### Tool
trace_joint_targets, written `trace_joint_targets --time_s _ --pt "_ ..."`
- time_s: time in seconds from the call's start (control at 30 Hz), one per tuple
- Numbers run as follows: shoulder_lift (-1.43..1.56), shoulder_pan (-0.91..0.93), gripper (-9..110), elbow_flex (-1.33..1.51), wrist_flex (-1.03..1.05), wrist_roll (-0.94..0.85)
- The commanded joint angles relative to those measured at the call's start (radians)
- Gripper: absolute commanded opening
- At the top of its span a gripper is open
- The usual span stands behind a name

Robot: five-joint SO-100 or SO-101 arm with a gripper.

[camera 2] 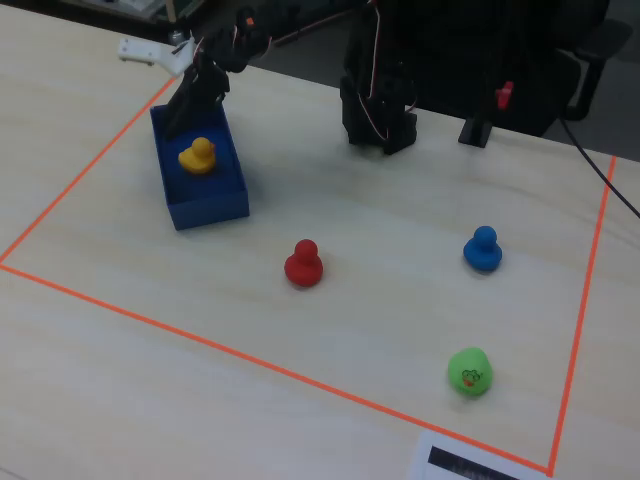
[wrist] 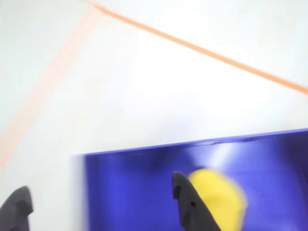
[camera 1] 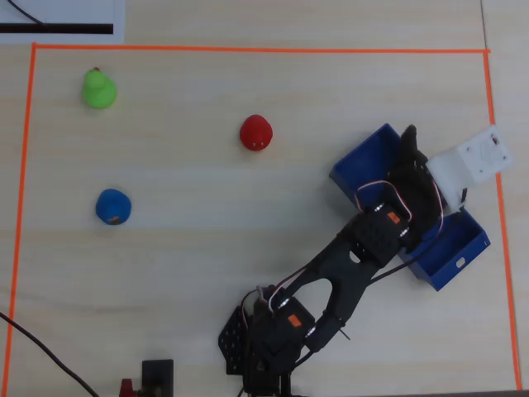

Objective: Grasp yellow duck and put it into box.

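Observation:
The yellow duck (camera 2: 198, 155) sits upright inside the blue box (camera 2: 210, 210) in the fixed view. In the wrist view the duck (wrist: 219, 197) is a blurred yellow shape on the box floor (wrist: 134, 187), just right of my right fingertip (wrist: 187, 202). My gripper (wrist: 101, 209) is open and empty, its jaws wide apart, and hangs over the box's end. In the fixed view the gripper (camera 2: 185, 112) is above the box's far end, behind the duck. In the overhead view the gripper (camera 1: 411, 149) and arm cover the middle of the box (camera 1: 372, 161) and hide the duck.
A red duck (camera 1: 256, 132), a green duck (camera 1: 98, 88) and a blue duck (camera 1: 112, 207) stand on the table to the left in the overhead view. Orange tape (camera 1: 248, 50) frames the work area. The arm's base (camera 1: 264, 339) is at the front edge.

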Motion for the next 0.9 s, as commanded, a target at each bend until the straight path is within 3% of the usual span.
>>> trace_joint_targets --time_s 0.0,0.1,0.27,0.47,0.6,0.77,0.87 --pt "0.245 -0.209 39 -0.058 0.204 0.104" --pt "0.428 -0.374 39 0.104 0.310 0.110" --pt "0.784 -0.577 38 0.617 0.265 0.100" --pt "1.120 -0.652 30 1.019 0.272 0.098" --pt "1.282 -0.627 27 1.170 0.316 0.067" --pt "1.397 -0.658 24 1.170 0.520 0.058" --pt "1.399 -0.675 17 1.172 0.680 -0.038"
